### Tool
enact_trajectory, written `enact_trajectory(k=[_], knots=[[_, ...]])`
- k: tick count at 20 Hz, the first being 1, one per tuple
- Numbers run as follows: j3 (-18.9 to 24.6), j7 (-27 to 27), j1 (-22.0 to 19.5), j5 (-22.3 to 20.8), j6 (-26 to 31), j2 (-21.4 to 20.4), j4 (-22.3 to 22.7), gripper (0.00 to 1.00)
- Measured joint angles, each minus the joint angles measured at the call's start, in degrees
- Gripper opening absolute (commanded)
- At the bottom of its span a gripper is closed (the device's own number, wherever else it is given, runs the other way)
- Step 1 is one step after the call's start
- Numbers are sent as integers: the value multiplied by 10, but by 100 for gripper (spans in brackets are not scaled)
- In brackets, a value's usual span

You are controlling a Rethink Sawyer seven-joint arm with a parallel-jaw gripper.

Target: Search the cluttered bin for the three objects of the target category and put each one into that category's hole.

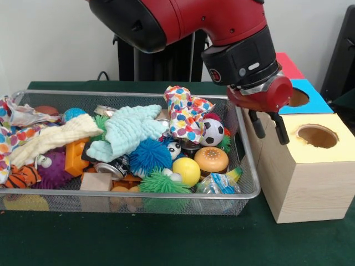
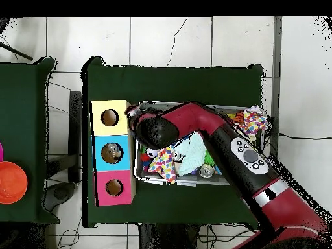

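Hanging between the wire mesh bin (image 1: pixel 244 191) and the row of wooden boxes, the red and black gripper (image 1: pixel 267 123) has its two dark fingers spread apart with nothing between them, just beside the yellow-topped wooden box (image 1: pixel 302 177) and its round hole (image 1: pixel 317 136). Behind it sit the blue-topped box (image 1: pixel 317 103) and the red-topped box (image 1: pixel 288 65). Inside the bin lie a polka-dot cloth (image 1: pixel 186 113), a small soccer ball (image 1: pixel 212 132), a pale blue knitted cloth (image 1: pixel 133 130) and a yellow ball (image 1: pixel 186 170) among other clutter.
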Motion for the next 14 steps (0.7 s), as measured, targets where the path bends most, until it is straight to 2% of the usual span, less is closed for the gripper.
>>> enact_trajectory(k=[14], knots=[[9, -20, -26, 0, 2, 21, 11, 100]])
